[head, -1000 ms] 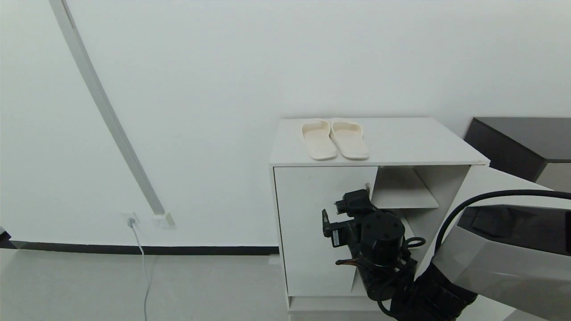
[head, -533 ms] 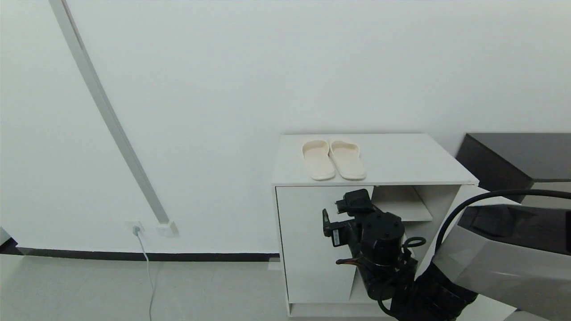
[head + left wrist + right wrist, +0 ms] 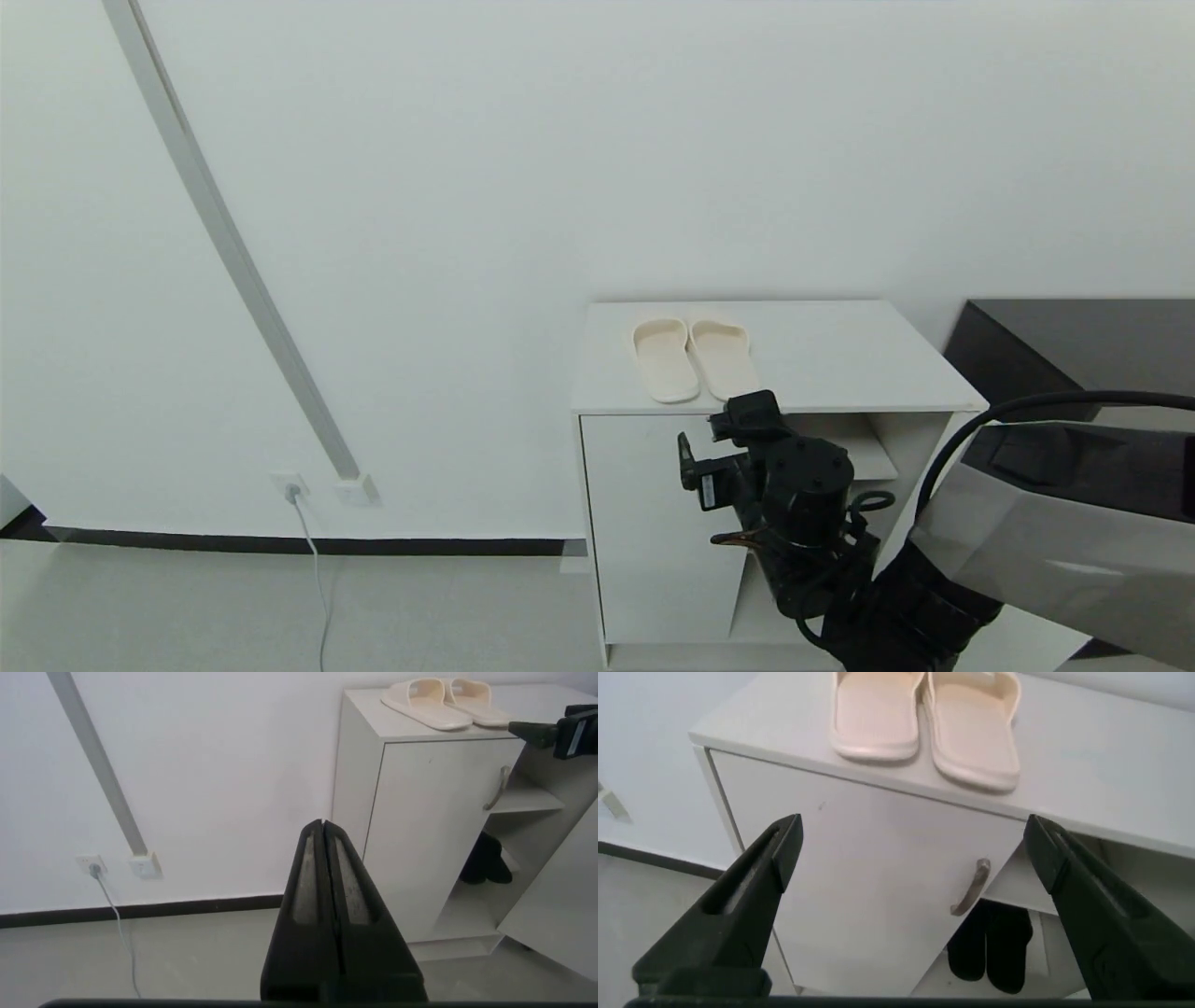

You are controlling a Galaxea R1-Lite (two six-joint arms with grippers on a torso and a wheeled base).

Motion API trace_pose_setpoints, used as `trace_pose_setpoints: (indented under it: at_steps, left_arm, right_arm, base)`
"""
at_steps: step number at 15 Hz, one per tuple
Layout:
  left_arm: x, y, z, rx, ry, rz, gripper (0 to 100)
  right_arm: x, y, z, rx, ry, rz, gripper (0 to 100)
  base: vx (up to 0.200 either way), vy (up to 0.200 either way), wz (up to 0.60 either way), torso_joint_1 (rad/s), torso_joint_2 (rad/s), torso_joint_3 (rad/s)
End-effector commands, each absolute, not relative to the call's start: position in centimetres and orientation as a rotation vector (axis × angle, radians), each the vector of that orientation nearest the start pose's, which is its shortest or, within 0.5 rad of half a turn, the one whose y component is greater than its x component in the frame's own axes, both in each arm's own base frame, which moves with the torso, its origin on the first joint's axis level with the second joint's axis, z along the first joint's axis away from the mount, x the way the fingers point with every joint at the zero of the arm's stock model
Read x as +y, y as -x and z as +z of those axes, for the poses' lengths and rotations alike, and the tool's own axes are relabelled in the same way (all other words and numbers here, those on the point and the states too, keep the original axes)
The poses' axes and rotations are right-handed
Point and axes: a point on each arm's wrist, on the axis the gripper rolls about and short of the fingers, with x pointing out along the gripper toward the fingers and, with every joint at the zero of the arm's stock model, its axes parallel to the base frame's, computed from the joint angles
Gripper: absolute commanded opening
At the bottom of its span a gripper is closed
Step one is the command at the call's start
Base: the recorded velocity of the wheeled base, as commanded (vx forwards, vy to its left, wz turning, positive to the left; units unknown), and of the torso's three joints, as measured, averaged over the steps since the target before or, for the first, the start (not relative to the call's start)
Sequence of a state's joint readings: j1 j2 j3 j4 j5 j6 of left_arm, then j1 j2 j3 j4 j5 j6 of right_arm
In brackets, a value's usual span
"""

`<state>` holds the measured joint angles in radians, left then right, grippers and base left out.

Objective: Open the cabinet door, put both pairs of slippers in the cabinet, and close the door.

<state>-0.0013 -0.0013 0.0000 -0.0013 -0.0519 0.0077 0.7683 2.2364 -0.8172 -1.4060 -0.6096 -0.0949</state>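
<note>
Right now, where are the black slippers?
In the right wrist view the black slippers sit inside the cabinet, low in its open right half, just past the closed left door and below the cream slippers on top.

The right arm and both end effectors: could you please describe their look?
The right arm has a silver-grey shell, a dark panel, a black cable and a round black wrist. The right end effector has black wedge-shaped fingers; the left end effector has tapering black ones with grey faces.

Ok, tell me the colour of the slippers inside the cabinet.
The slippers are black, clearest in the right wrist view.
</note>
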Motion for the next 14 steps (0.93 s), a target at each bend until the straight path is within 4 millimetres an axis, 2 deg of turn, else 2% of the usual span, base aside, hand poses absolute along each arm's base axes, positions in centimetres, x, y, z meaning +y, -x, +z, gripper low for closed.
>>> trace_pose_setpoints:
  at_steps: [1, 4, 7, 8, 11, 14]
  left_arm:
    - [-0.1, 2.3, 7.6, -0.002, -0.008, -0.054, 0]
    - [-0.1, 2.3, 7.6, -0.002, -0.011, -0.054, 0]
    - [-0.1, 2.3, 7.6, -0.002, -0.011, -0.052, 0]
    - [-0.1, 2.3, 7.6, -0.002, -0.009, -0.054, 0]
    - [-0.1, 2.3, 7.6, -0.002, -0.009, -0.054, 0]
    - [-0.1, 2.3, 7.6, -0.002, -0.009, -0.054, 0]
  right_arm:
    - [25.5, -29.1, 7.8, -0.007, 0.098, 0.147, 100]
    - [26.0, -30.2, 9.4, 0.009, 0.087, 0.14, 100]
    - [26.3, -30.5, 12.9, 0.124, 0.002, 0.134, 100]
    - [26.2, -30.4, 13.5, 0.144, -0.013, 0.132, 100]
    - [26.1, -30.2, 13.6, 0.167, -0.018, 0.13, 100]
    - [26.1, -30.1, 12.9, 0.187, -0.012, 0.13, 100]
  base:
    - [0.0, 0.0, 0.0, 0.154, -0.36, -0.198]
    - [0.0, 0.0, 0.0, 0.165, -0.36, -0.19]
    - [0.0, 0.0, 0.0, 0.039, -0.09, -0.037]
    - [0.0, 0.0, 0.0, 0.0, 0.0, 0.0]
    - [0.0, 0.0, 0.0, 0.0, 0.0, 0.0]
    - [0.0, 0.0, 0.0, 0.0, 0.0, 0.0]
